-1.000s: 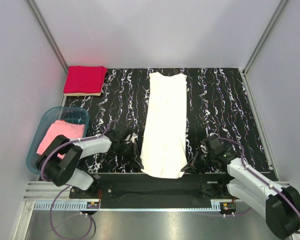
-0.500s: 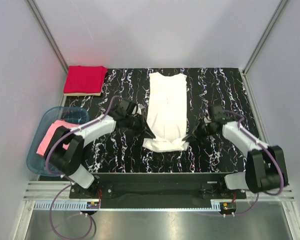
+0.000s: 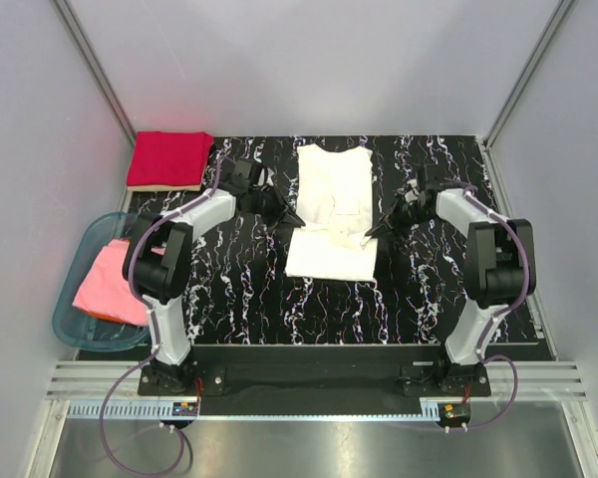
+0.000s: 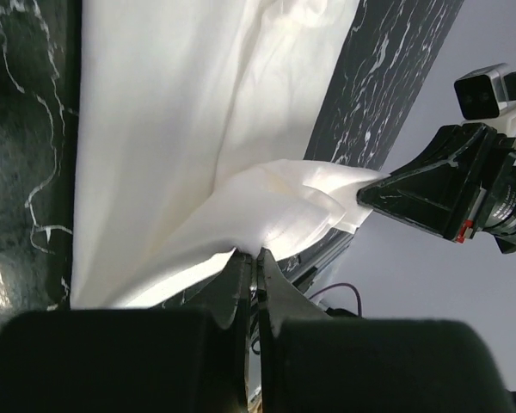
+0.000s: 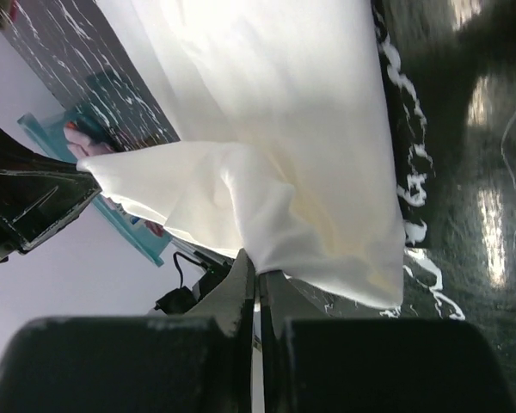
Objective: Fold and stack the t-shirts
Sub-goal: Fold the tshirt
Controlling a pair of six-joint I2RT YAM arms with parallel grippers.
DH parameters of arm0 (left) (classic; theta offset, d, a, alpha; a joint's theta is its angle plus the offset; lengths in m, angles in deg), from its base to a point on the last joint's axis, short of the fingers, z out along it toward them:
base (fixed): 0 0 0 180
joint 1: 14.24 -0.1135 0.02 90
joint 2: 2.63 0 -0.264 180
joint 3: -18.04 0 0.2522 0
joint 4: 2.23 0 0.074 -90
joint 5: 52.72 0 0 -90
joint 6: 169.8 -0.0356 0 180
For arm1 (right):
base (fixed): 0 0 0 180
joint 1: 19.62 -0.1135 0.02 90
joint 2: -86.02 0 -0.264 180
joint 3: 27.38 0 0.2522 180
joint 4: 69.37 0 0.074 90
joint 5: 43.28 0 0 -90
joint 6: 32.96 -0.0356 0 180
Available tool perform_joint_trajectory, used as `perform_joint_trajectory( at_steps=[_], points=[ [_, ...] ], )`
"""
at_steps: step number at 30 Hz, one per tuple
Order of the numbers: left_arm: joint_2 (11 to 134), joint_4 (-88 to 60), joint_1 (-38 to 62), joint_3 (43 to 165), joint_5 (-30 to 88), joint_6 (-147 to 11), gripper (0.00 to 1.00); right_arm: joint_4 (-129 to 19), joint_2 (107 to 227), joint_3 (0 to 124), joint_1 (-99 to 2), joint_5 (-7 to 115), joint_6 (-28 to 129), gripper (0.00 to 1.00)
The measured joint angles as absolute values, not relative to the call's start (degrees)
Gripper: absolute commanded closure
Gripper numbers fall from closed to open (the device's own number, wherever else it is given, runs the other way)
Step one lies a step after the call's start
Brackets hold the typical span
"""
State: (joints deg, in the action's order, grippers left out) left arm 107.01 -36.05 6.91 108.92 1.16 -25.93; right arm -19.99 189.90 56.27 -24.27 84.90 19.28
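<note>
A white t-shirt (image 3: pixel 331 214) lies lengthwise on the black mat, its near hem lifted and carried back over the middle. My left gripper (image 3: pixel 297 221) is shut on the hem's left corner (image 4: pixel 241 245). My right gripper (image 3: pixel 369 233) is shut on the right corner (image 5: pixel 267 258). Both hold the cloth just above the shirt's middle. A folded red t-shirt (image 3: pixel 168 159) rests at the mat's far left corner. A pink t-shirt (image 3: pixel 110 284) sits crumpled in the teal tub (image 3: pixel 72 295) on the left.
The black white-streaked mat (image 3: pixel 429 289) covers the table. Grey walls and metal posts close in the back and sides. Each wrist view shows the other gripper's black fingers (image 4: pixel 430 185) across the cloth.
Both grippers have carried the white shirt's near hem from the front edge of the mat away toward the far side, doubling the shirt over itself. The red and pink shirts have not moved.
</note>
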Motion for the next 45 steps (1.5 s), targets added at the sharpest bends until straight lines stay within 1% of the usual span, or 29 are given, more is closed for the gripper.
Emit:
perform_joint_trajectory(
  at_steps=[8,25,28,30,31,32,33,34,35,36,38,39,40,42,45],
  points=[
    [112.6,-36.2,5.4,114.5,1.5,-24.7,1.00,-19.2,198.3,66.1,-23.1,87.5,21.3,1.00],
    [118.4,-36.0,2.9,120.2,2.6,-21.6,1.00,-17.4,208.5,75.2,-20.8,91.8,23.8,1.00],
    [120.1,-35.9,2.9,121.4,2.6,-21.3,1.00,-17.2,209.7,76.3,-20.5,92.4,23.8,0.98],
    [121.1,-35.8,2.9,122.0,2.6,-21.2,0.96,-17.0,210.6,77.1,-20.4,92.7,23.8,0.93],
    [121.5,-35.8,2.9,122.1,2.6,-21.2,0.93,-16.9,211.1,77.4,-20.3,92.9,23.8,0.90],
    [121.9,-35.8,2.9,122.1,2.6,-21.3,0.86,-16.9,211.5,77.8,-20.3,92.9,23.8,0.86],
    [122.1,-35.9,2.9,122.1,2.6,-21.3,0.82,-16.8,212.0,78.1,-20.3,92.9,23.8,0.75],
    [122.3,-35.9,2.9,122.1,2.6,-21.3,0.76,-16.8,212.3,78.3,-20.3,92.9,23.8,0.71],
    [122.4,-36.2,2.9,122.3,2.8,-21.7,0.66,-16.6,212.7,78.8,-20.3,92.9,24.0,0.67],
    [122.7,-37.1,2.8,122.9,3.1,-22.5,0.61,-16.5,213.2,79.4,-20.1,93.0,24.1,0.55],
    [123.1,-39.2,2.7,125.1,4.4,-24.5,0.55,-16.3,213.9,80.5,-19.4,93.0,24.4,0.45],
    [123.1,-40.6,2.6,126.5,5.2,-26.0,0.50,-15.9,214.2,81.2,-18.7,92.9,24.7,0.41],
    [123.1,-41.5,2.4,127.8,6.0,-27.6,0.49,-15.6,214.4,82.0,-17.8,92.9,25.0,0.39],
    [122.1,-41.9,2.0,128.9,7.3,-30.6,0.49,-14.4,214.5,83.9,-15.7,92.7,25.9,0.37],
    [118.7,-43.3,1.7,127.6,8.0,-33.6,0.50,-13.5,213.4,85.2,-13.4,92.0,27.3,0.37]
  ],
)
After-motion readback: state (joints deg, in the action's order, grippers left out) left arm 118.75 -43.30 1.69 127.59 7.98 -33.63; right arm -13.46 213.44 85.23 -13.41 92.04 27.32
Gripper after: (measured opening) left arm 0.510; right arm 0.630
